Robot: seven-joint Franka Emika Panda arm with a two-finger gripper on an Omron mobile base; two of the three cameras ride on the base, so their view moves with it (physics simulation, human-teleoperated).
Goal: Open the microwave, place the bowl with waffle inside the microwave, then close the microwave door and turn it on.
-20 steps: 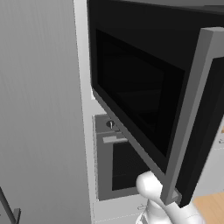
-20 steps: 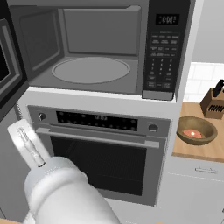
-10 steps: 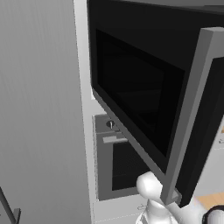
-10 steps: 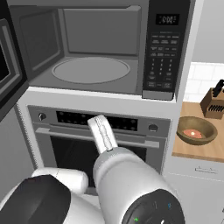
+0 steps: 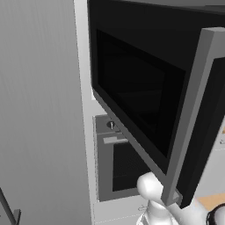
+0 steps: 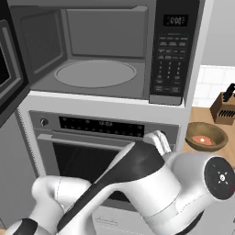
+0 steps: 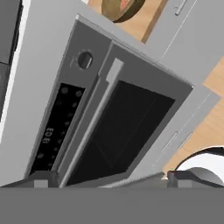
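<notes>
Microwave door (image 5: pixel 145 110): swung wide open
Bowl (image 6: pixel 206 136): on counter, well apart
Gripper (image 7: pixel 109 181): fingers seemingly wide, empty

microwave door (image 5: pixel 149 110) cut off at top edge, tool (image 7: pixel 109 181) mostly hidden, jaw spacing unclear

glossy white rounded arm (image 6: pixel 151 183) segments, black sweeping band across one link, dark round joint cap (image 6: pixel 221 178) with small white markings, white rounded link (image 5: pixel 151 189).
</notes>
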